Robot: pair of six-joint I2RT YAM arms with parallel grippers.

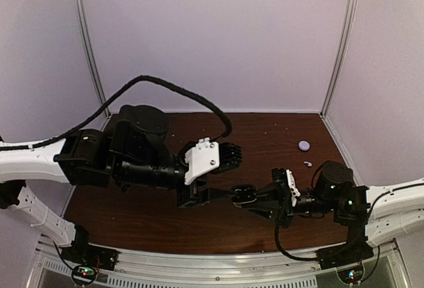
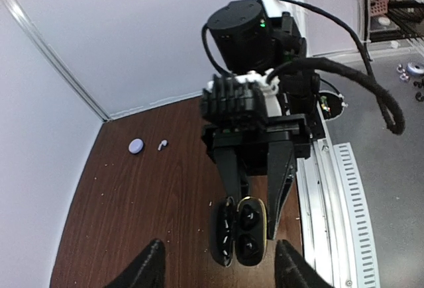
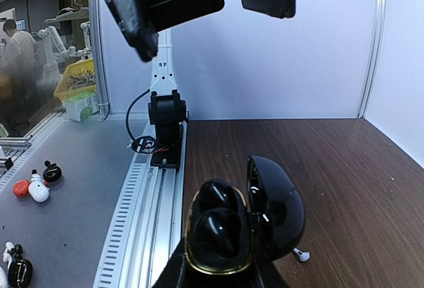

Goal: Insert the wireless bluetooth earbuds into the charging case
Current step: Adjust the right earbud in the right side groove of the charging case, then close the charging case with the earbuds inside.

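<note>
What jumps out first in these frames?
The open black charging case, gold-rimmed with its lid flipped back, is clamped in the right gripper over the front of the table. Facing it, the left gripper hangs open just short of the case. Toward the table's far right, a lone white earbud lies near a small lavender disc.
</note>
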